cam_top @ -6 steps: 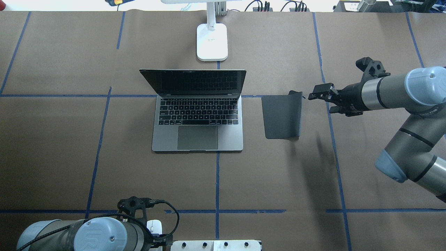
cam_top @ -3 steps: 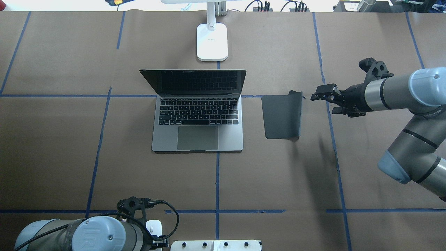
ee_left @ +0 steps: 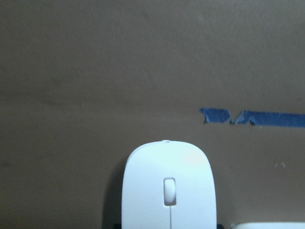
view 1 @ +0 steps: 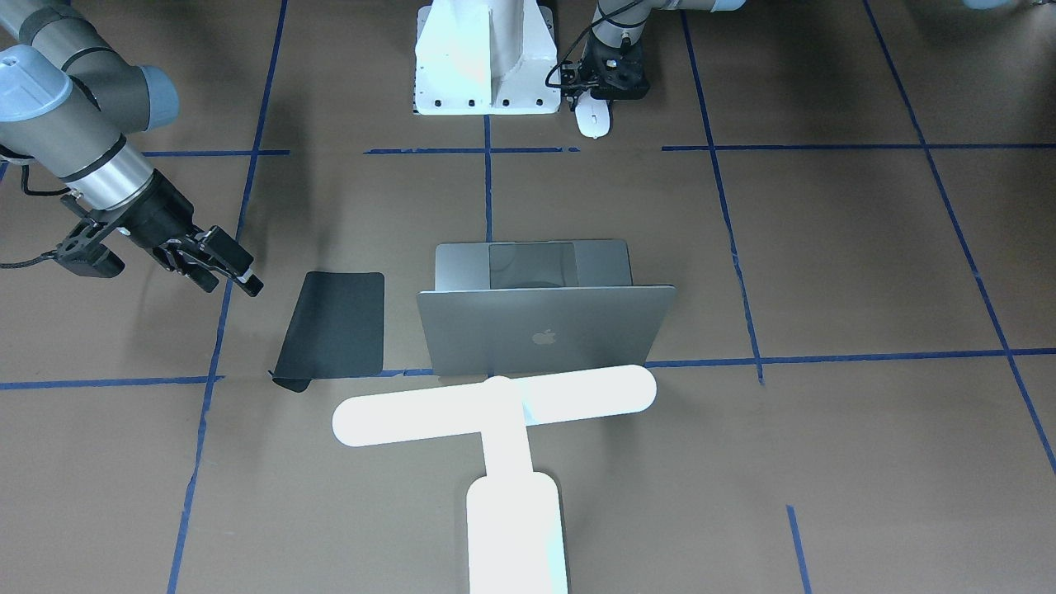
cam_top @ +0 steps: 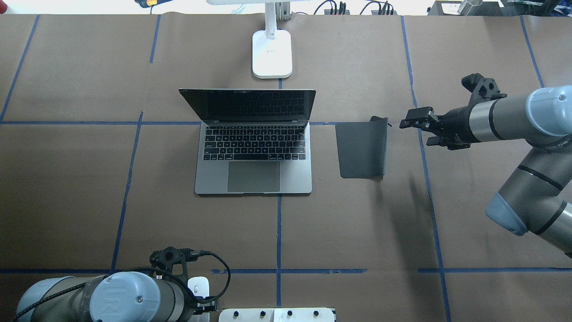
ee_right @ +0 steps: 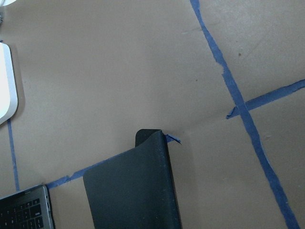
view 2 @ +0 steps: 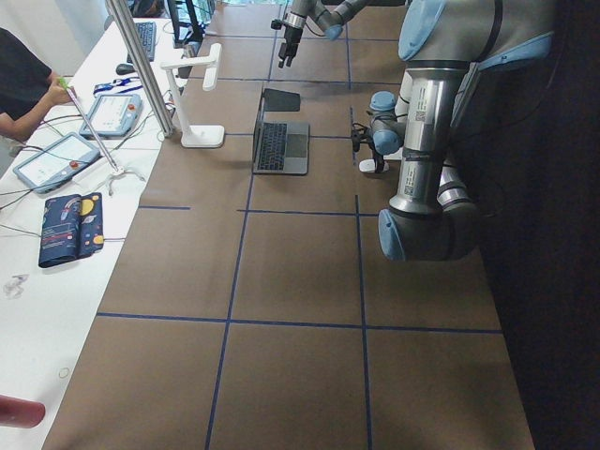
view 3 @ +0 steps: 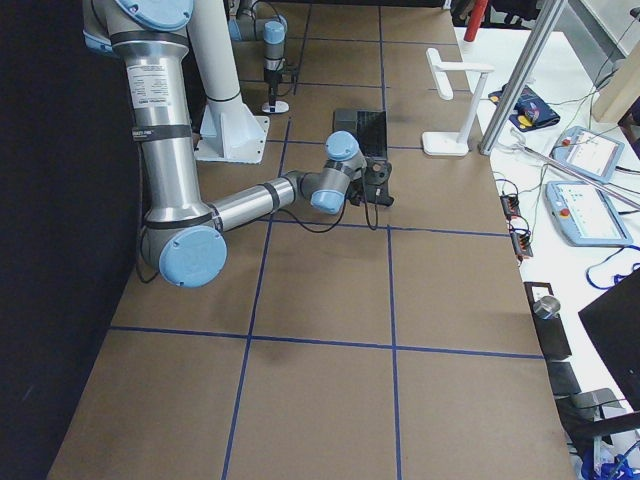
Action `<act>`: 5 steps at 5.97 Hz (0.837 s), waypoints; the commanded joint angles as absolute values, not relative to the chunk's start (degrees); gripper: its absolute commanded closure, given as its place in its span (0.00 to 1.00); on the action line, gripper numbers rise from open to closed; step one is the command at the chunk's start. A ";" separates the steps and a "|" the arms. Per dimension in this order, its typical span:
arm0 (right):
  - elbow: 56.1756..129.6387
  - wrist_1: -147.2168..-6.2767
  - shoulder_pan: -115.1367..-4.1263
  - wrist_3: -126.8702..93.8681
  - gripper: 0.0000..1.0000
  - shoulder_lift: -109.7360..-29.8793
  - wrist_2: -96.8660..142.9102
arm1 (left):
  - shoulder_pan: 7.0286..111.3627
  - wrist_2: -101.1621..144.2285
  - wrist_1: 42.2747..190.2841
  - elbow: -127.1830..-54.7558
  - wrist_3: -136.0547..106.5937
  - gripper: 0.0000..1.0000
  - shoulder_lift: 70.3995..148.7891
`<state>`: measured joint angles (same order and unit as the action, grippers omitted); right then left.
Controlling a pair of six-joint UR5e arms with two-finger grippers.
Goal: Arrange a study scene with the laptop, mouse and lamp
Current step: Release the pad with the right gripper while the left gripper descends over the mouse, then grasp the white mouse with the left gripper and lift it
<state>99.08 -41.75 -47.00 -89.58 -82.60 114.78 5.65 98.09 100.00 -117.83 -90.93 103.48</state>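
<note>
Pickup step: your left gripper over the mouse, top centre, grip unclear; right gripper wide, empty. Next: carry it to mouse mat

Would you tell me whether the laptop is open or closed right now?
Open: the laptop shows its keyboard, with the lid raised.

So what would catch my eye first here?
The glowing white lamp on the table's side far from the robot, its bar lit just behind the open laptop in the middle. Then the right gripper, open, hanging beside a black mat with one curled corner, on the laptop's right.
</note>
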 commanded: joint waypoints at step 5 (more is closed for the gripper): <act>99.14 -41.92 -53.60 -85.63 0.00 -86.12 120.93 | 14.76 98.17 92.90 -109.38 -70.85 1.00 123.97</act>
<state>99.26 -41.96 -52.62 -87.41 -85.23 120.31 13.66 98.23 92.65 -113.24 -73.02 119.84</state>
